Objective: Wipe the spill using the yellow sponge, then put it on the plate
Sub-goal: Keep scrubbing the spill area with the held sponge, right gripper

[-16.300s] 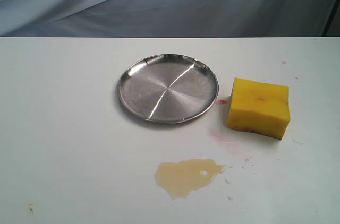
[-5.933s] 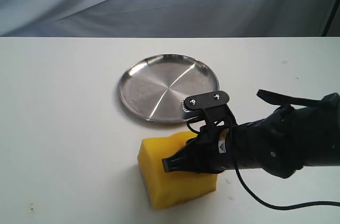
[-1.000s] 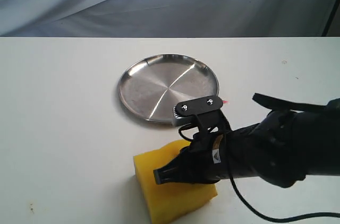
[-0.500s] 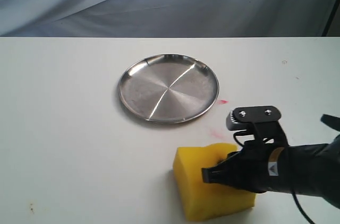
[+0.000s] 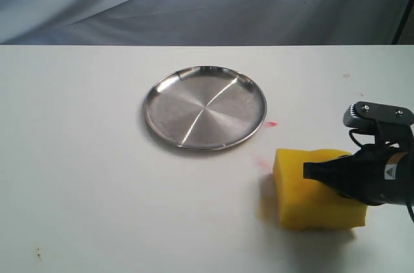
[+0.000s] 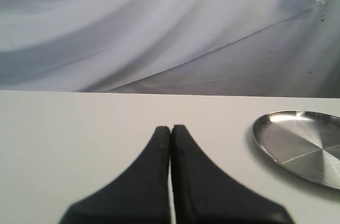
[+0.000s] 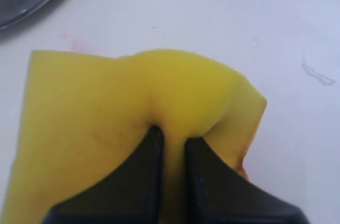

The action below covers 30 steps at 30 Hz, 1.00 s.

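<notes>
The yellow sponge [image 5: 310, 189] rests on the white table at the front right, squeezed in the middle by my right gripper [image 5: 309, 171], which is shut on it. In the right wrist view the foam [image 7: 106, 107] bulges around the two black fingers [image 7: 146, 155]. The steel plate [image 5: 204, 107] lies to the left and farther back, with nothing on it. No tan puddle shows on the table; the spot where the spill lay looks bare. My left gripper [image 6: 171, 128] is shut on nothing, over bare table, with the plate's rim [image 6: 260, 139] off to its side.
Small pink-red smears [image 5: 270, 123] mark the table between plate and sponge, with a fainter one [image 5: 262, 163] by the sponge. A grey cloth backdrop [image 5: 207, 1] runs behind the table's far edge.
My right gripper has dragged the sponge to the right across the table's front, from the spill's place to the right side. The puddle seen at the start no longer shows.
</notes>
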Tool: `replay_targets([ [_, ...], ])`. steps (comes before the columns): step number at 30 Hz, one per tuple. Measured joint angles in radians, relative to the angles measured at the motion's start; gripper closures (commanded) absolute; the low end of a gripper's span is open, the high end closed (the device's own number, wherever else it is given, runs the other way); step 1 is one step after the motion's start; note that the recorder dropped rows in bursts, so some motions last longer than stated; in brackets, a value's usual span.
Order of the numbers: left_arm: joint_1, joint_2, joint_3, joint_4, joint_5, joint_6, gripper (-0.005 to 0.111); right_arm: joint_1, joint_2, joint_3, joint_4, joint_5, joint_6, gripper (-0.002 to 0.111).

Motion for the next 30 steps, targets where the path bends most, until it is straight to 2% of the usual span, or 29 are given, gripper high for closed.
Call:
replay_targets([
  [8, 0.0, 0.0, 0.0, 0.0, 0.0, 0.0, 0.105, -0.003, 0.0, 0.0, -0.006, 0.0, 0.0, 0.108],
  [24, 0.0, 0.0, 0.0, 0.0, 0.0, 0.0, 0.105, 0.224, 0.002, 0.0, 0.038, -0.03, 0.0, 0.108],
  [30, 0.0, 0.0, 0.0, 0.0, 0.0, 0.0, 0.105, 0.297, 0.069, -0.002, 0.044, -0.073, 0.0, 0.108],
])
